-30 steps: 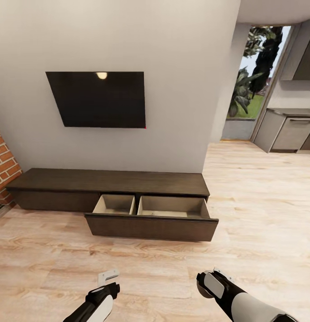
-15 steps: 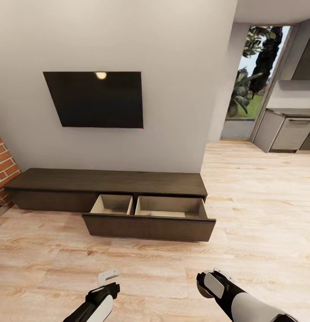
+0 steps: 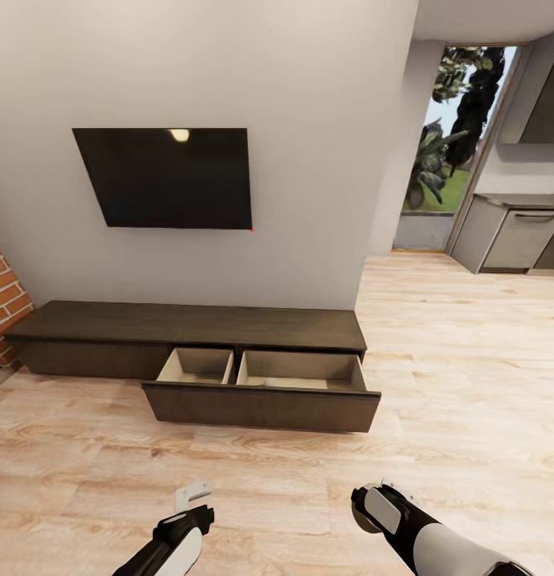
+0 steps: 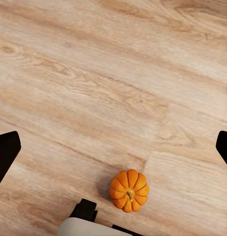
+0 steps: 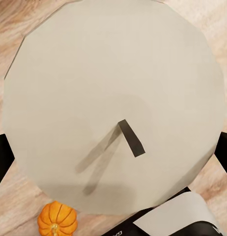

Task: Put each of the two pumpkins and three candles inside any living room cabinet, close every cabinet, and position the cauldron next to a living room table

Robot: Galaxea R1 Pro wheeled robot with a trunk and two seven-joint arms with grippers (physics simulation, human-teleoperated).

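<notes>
The cabinet (image 3: 189,324) runs along the wall under a TV, with its wide drawer (image 3: 261,406) pulled out and showing two pale compartments. In the right wrist view a candle (image 5: 113,73) is seen from above, a broad off-white disc with a dark wick. My right gripper (image 5: 113,157) is shut on it, with dark fingers at both sides. An orange pumpkin (image 5: 57,220) lies on the floor beneath it. The left wrist view shows the same kind of pumpkin (image 4: 129,190) on the planks, below my open, empty left gripper (image 4: 113,147). Both grippers hang low in the head view, left (image 3: 193,496) and right (image 3: 372,508).
A black TV (image 3: 166,178) hangs on the white wall. A brick column (image 3: 3,308) stands at the far left. To the right, the wood floor (image 3: 468,384) leads to grey kitchen units (image 3: 520,240) and a glass door (image 3: 444,144).
The whole head view has shifted slightly, so the cabinet and TV sit a little further left in the picture: the camera moved. Both arms keep their pose.
</notes>
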